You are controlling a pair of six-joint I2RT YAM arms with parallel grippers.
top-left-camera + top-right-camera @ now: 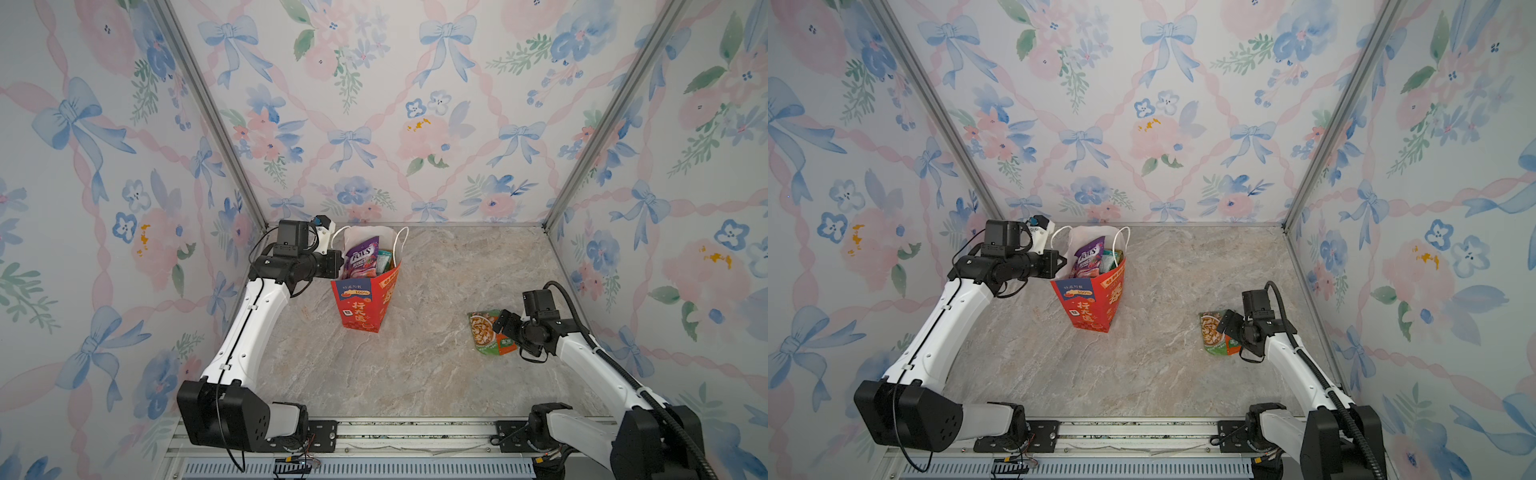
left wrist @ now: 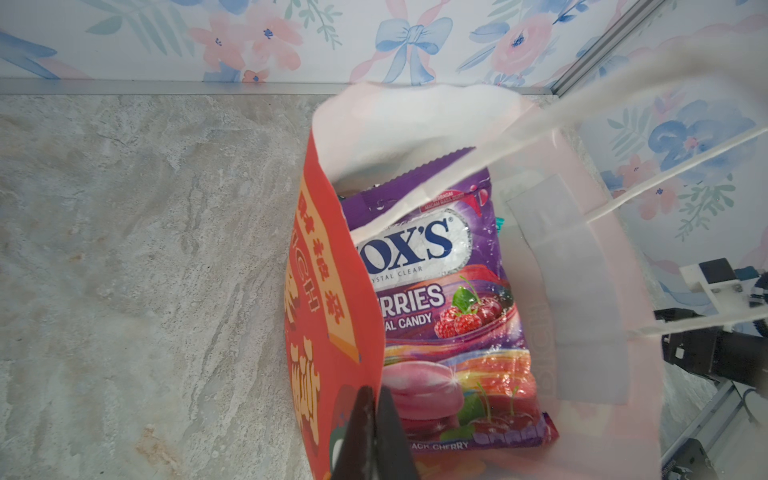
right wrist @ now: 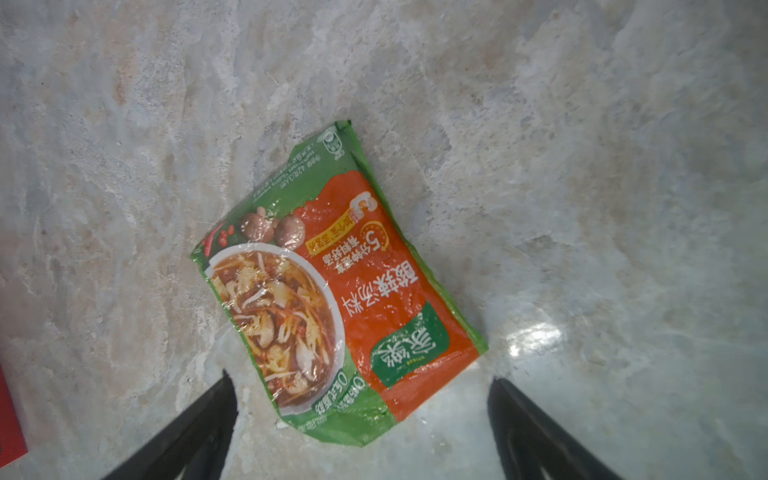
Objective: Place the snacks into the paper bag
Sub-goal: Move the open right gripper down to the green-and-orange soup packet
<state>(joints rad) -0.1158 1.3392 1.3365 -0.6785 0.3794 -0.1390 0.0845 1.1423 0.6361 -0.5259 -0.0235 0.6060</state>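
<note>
Orange-green soup packet [image 3: 332,282] lies flat on the marble table [image 1: 436,374], well right of the upright paper bag [image 1: 361,307]. The right gripper [image 3: 361,376] tilts down over it, jaws wide apart. The left gripper [image 2: 372,432], arm outstretched, pinches the bag's rim.

Red-orange paper bag [image 2: 328,291] upright on marbled counter [image 2: 145,249], mouth open, white inside. Purple FOX'S Berries candy packet [image 2: 449,299] stands in bag, label facing camera. Teal packet [image 2: 500,222] sliver behind it. White cord handles [image 2: 623,75] blurred across foreground. Left gripper [image 2: 376,392] pinches bag's red wall: one finger outside, one inside.
</note>
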